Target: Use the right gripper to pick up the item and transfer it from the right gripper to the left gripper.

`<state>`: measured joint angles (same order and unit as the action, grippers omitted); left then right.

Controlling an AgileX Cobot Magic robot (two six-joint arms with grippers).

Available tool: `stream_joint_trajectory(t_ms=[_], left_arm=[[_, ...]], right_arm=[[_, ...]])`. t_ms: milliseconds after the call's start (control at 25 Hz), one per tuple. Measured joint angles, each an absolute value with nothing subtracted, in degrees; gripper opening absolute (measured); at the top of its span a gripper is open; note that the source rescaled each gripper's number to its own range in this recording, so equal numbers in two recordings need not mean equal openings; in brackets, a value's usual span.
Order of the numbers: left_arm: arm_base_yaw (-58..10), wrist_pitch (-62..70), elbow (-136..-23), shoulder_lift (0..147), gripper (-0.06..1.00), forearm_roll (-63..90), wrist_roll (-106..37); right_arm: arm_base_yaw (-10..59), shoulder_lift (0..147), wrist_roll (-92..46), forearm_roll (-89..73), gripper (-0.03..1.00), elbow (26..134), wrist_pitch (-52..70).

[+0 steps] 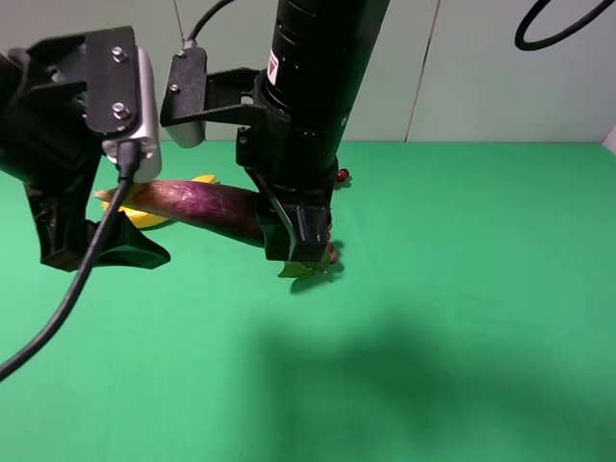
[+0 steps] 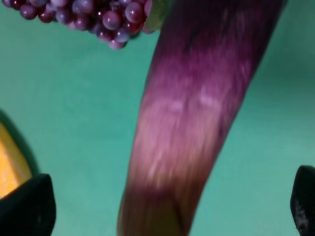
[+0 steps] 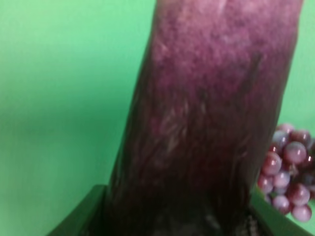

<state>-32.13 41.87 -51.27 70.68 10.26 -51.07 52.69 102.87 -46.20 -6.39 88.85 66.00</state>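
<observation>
Your right gripper (image 1: 294, 239) holds the eggplant (image 1: 207, 204) by its dark end. The pale end lies between the wide jaws of your left gripper (image 2: 165, 209), touching neither.

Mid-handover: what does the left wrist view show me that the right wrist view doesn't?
Only left wrist: the banana, the pale stem end of the eggplant, and the left tool open, fingertips clear of it. Only right wrist: the right tool clamped on the eggplant's dark body. Both: the eggplant, the grapes and the green table.
</observation>
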Motion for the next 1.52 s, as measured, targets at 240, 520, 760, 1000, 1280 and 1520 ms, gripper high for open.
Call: stream_joint_trajectory(t_ms=[240, 520, 760, 1000, 1280, 1520], left_arm=[[-32.13, 41.61, -51.27, 71.53, 0.88, 10.84, -53.2], [-32.13, 41.15, -51.27, 71.53, 0.72, 14.22, -57.23], [-32.13, 41.15, -51.27, 71.53, 0.62, 15.28, -58.63], [-32.13, 41.15, -51.27, 71.53, 0.38, 15.58, -58.69], [-32.03, 40.89, -51.27, 71.53, 0.01, 17.42, -59.21], [-32.03, 40.79, -51.27, 71.53, 0.01, 17.49, -59.74]], right_arm=[[52.52, 102.99, -49.15, -7.54, 0.0, 88.85, 65.95], [52.22, 102.99, -50.68, -8.31, 0.0, 88.8, 66.0], [52.22, 102.99, -50.68, -8.45, 0.0, 88.8, 66.1], [52.22, 102.99, -50.68, -8.48, 0.0, 88.8, 66.11], [52.22, 102.83, -50.68, -8.35, 0.0, 88.8, 66.28], [52.22, 102.83, -50.68, -8.28, 0.0, 88.8, 66.33]])
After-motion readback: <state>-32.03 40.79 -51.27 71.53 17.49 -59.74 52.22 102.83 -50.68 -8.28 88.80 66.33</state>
